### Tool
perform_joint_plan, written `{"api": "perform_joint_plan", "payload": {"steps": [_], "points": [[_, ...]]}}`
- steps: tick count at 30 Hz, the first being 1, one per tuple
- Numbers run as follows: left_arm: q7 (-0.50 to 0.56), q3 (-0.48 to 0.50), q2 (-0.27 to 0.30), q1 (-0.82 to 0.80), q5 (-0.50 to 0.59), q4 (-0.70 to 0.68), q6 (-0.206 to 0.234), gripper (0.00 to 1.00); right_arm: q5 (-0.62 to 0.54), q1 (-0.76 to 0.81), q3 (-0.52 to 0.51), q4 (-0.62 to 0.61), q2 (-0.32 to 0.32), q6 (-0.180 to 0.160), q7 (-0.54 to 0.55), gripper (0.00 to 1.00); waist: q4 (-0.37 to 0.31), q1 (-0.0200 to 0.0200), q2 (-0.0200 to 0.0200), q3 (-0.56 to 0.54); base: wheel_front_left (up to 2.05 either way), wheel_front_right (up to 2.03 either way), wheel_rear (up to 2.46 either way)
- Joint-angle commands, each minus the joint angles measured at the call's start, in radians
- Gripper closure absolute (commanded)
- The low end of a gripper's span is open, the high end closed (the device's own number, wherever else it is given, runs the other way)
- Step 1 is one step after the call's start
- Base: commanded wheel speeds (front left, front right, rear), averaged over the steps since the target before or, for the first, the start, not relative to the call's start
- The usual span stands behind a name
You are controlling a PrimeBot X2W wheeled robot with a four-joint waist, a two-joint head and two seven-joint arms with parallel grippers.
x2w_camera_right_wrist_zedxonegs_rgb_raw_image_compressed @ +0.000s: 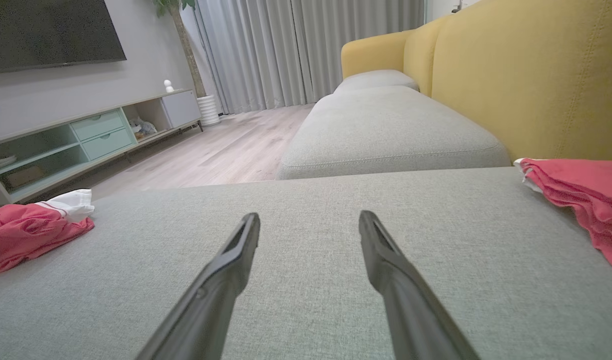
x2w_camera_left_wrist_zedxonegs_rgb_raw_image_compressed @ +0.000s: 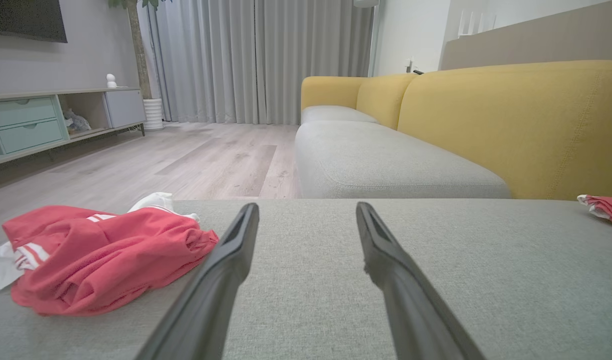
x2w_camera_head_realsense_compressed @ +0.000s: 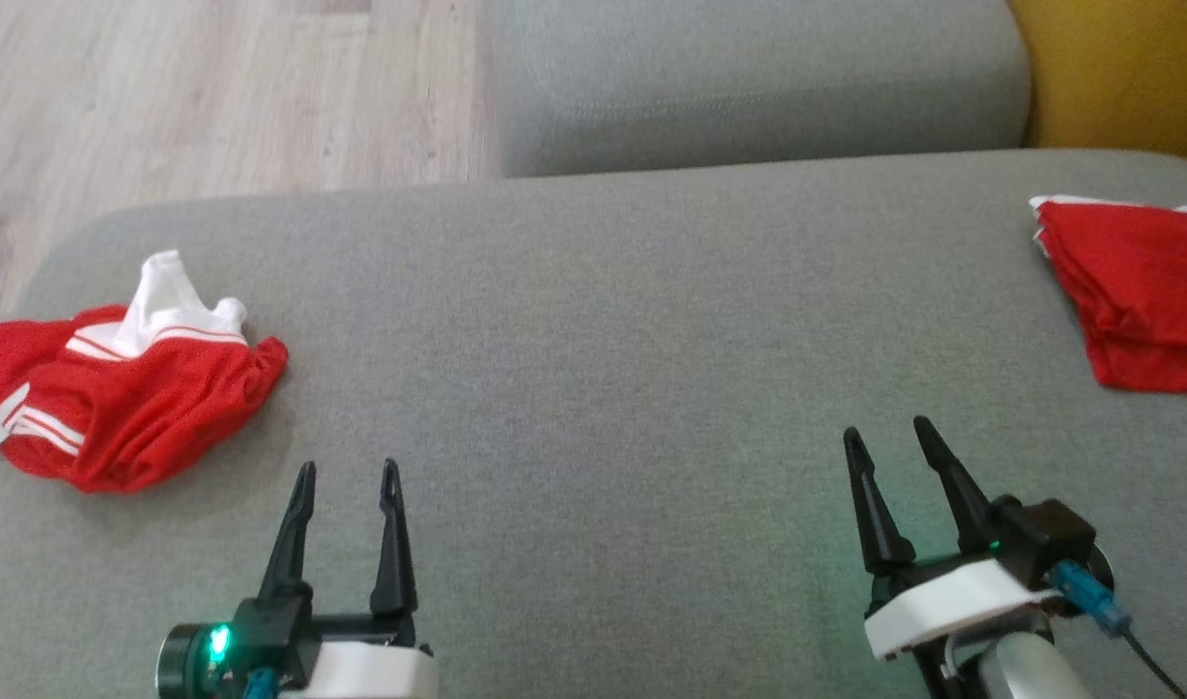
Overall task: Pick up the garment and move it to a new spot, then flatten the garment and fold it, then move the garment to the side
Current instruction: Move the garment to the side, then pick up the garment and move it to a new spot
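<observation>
A crumpled red garment with white trim (x2w_camera_head_realsense_compressed: 127,388) lies at the left edge of the grey sofa seat (x2w_camera_head_realsense_compressed: 603,340); it also appears at the lower left of the left wrist view (x2w_camera_left_wrist_zedxonegs_rgb_raw_image_compressed: 100,255) and at the far left of the right wrist view (x2w_camera_right_wrist_zedxonegs_rgb_raw_image_compressed: 30,227). My left gripper (x2w_camera_head_realsense_compressed: 348,474) hovers open just right of and nearer than it, nothing between its fingers. My right gripper (x2w_camera_head_realsense_compressed: 886,435) stands open over the seat's right half, empty too. A folded red garment (x2w_camera_head_realsense_compressed: 1137,291) rests at the far right edge, (x2w_camera_right_wrist_zedxonegs_rgb_raw_image_compressed: 581,200) in the right wrist view.
A second grey seat cushion (x2w_camera_head_realsense_compressed: 748,78) lies beyond, with the yellow backrest (x2w_camera_head_realsense_compressed: 1127,68) at the right. Wooden floor (x2w_camera_head_realsense_compressed: 214,87) drops off beyond the seat's left and far edges. A TV cabinet (x2w_camera_left_wrist_zedxonegs_rgb_raw_image_compressed: 45,120) and curtains (x2w_camera_left_wrist_zedxonegs_rgb_raw_image_compressed: 255,60) stand across the room.
</observation>
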Motion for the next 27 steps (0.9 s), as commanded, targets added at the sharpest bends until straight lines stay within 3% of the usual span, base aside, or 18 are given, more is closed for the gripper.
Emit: {"api": "perform_joint_plan", "payload": {"steps": [1,18,22,27], "points": [[-0.005,0.042,-0.001,-0.023,0.01,-0.024,-0.003,0.0,-0.011,-0.019,0.016,-0.036,0.005,-0.001,-0.011,0.0,-0.005,0.0002,-0.0001,-0.014,0.0,0.0,0.0],[-0.005,0.076,-0.001,-0.001,0.027,0.003,-0.023,0.0,-0.016,-0.002,-0.001,-0.033,0.018,-0.001,-0.011,0.0,-0.011,0.0002,-0.0001,-0.027,0.0,0.0,0.0],[-0.005,0.081,-0.001,-0.001,0.029,-0.004,-0.018,0.0,-0.013,0.004,0.004,-0.028,0.019,-0.001,-0.011,0.0,0.012,0.0002,-0.0001,-0.025,0.0,0.0,0.0],[-0.005,0.09,-0.001,0.002,0.029,-0.017,-0.006,0.0,-0.013,0.01,0.012,-0.015,0.019,-0.001,-0.011,0.0,0.099,0.0002,-0.0001,-0.018,0.0,0.0,0.0]]}}
